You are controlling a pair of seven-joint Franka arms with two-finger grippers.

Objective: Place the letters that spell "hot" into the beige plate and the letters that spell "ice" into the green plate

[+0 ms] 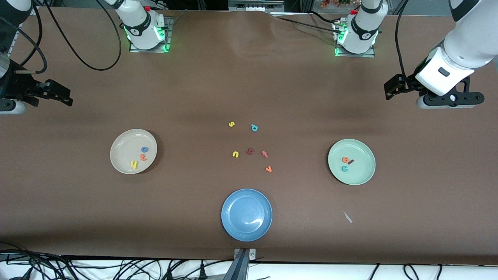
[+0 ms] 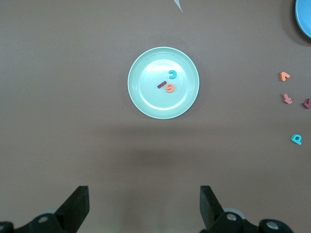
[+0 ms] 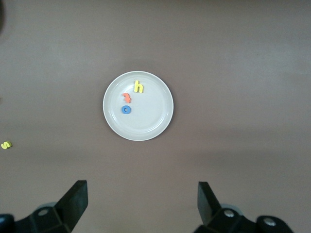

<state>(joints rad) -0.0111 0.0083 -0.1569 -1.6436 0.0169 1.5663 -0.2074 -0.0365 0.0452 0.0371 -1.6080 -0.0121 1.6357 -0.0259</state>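
On the beige plate (image 1: 116, 155), toward the right arm's end, I see the yellow h (image 1: 134, 165), orange t (image 1: 143, 157) and blue o (image 1: 144, 149). My green plate (image 1: 360, 175), toward the left arm's end, carries the orange e (image 1: 345, 160), dark red i (image 1: 351, 161) and teal c (image 1: 344, 168). Left gripper (image 2: 145, 206) and right gripper (image 3: 142, 204) both hang spread wide, gripping nothing, each above bare table by its plate.

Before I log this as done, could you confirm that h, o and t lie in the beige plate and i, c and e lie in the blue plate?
Not quite: the i, c and e lie in the green plate, as the left wrist view shows. The blue plate holds no letters. The h, o and t do lie in the beige plate.
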